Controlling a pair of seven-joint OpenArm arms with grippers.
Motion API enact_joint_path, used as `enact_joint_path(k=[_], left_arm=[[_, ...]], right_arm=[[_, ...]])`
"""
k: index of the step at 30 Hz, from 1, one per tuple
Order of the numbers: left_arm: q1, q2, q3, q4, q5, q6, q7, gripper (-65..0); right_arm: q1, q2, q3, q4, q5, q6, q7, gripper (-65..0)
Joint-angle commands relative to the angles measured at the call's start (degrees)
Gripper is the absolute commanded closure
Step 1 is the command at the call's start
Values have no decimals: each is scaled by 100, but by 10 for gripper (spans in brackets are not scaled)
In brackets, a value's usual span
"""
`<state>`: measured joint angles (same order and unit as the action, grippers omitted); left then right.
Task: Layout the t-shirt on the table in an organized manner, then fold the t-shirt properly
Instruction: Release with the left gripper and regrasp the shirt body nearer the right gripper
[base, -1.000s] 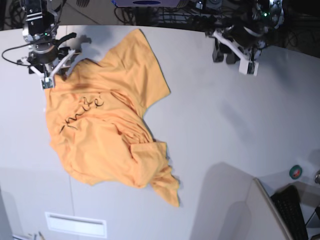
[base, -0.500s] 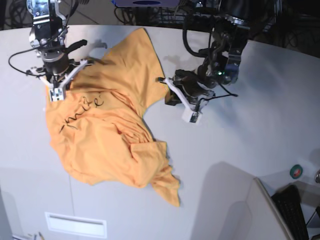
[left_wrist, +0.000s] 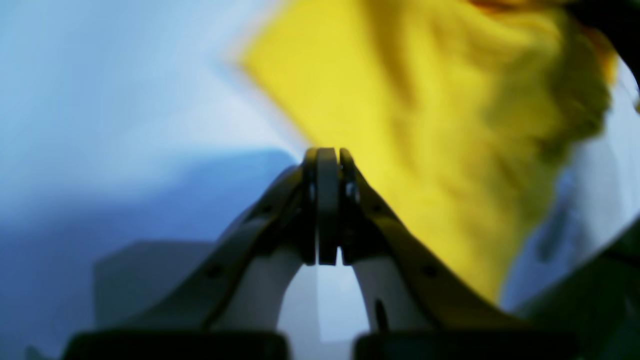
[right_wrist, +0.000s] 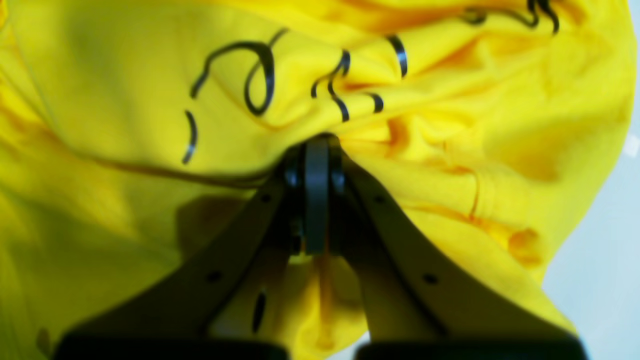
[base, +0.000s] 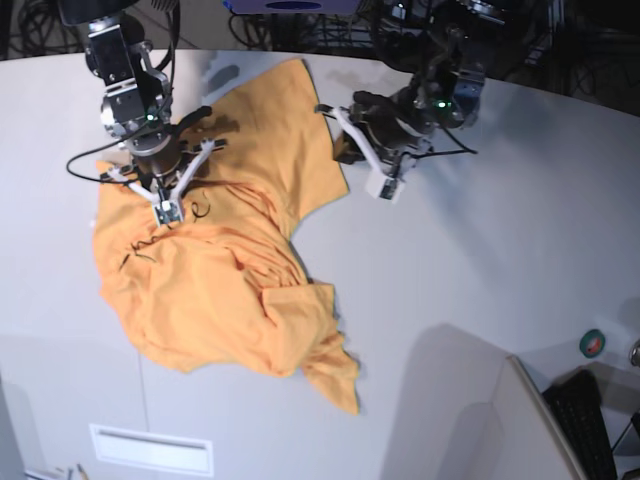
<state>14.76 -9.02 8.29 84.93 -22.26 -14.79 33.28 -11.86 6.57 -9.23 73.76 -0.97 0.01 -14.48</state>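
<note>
With the t-shirt lying rumpled on the left of the worktop, our right hand pinching a fold by the lettering and our left hand shut at the sleeve edge, we should draw apart gently, low and level.
</note>
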Motion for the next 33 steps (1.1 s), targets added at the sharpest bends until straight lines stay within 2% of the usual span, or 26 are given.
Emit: enact_joint_path(k=[1,5,9,16,20,23,25,30,33], left_arm=[[5,18,-87,242,-82,-47,-132,0],[-4,-8,-491,373,-82,-47,-132,0],[-443,36,-667,180,-82,-47,-132,0],[-1630,405,-658,-1077,-55,-47,-132,0],[-2290,598,-658,-2035,-55,-47,-141,-225],[-2791,800,-667,-2774,-55,-47,-176,-337],[-3098,950,-658,-3152,-55,-47,-176,-369],[-3503,1328,-649,-3583,-46,-47,-176,-367],[-3538,1425,-658,-3644,-46,-47,-273,-367]], right_arm=[[-146,148,22,-48,-4,12,-446,0],[-322,297,22,-4,-4,12,-446,0],[-401,517,31,-4,-4,3,-446,0],[-480,693,31,5,-13,3,-446,0],[-480,728,31,5,-13,-5,-446,0],[-480,745,31,5,-13,-5,-446,0],[-480,745,31,5,-13,-5,-446,0],[-471,745,31,5,-13,-5,-446,0],[-471,745,31,5,-13,-5,-446,0]])
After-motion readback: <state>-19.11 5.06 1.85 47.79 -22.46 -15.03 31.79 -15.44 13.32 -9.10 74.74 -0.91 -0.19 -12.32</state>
